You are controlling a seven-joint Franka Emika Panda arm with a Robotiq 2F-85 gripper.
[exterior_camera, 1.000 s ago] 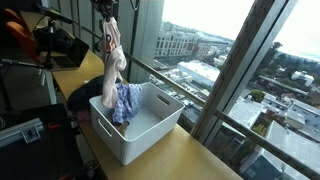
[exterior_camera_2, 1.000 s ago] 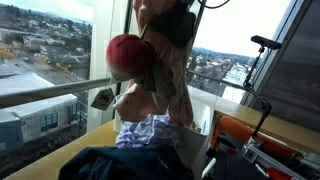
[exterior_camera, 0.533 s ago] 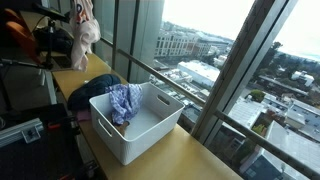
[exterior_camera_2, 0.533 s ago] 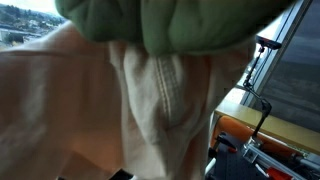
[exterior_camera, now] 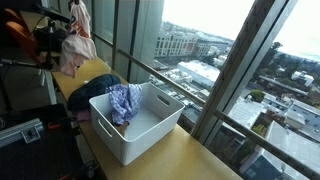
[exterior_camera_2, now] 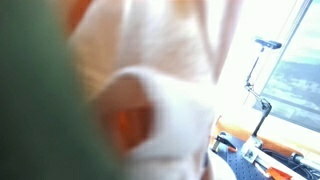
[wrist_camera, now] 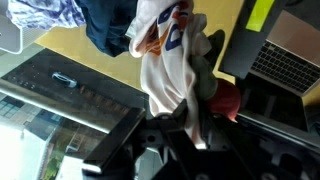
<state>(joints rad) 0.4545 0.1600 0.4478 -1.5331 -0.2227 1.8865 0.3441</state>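
The claw [wrist_camera: 188, 128] is clamped nearly closed on a cream fabric garment with orange and blue print [wrist_camera: 165, 60], which hangs from it (folds bury most of the fingers). In an exterior view the garment [exterior_camera: 78, 40] dangles at about 10 o'clock from the white plastic bin [exterior_camera: 140, 140] on the yellow counter [exterior_camera: 190, 160]. A dark navy garment [exterior_camera: 92, 90] lies on the counter by the bin beside a blue patterned cloth [exterior_camera: 125, 100]. In an exterior view the cream garment [exterior_camera_2: 170, 60], close against the lens, blurs out the middle of the view.
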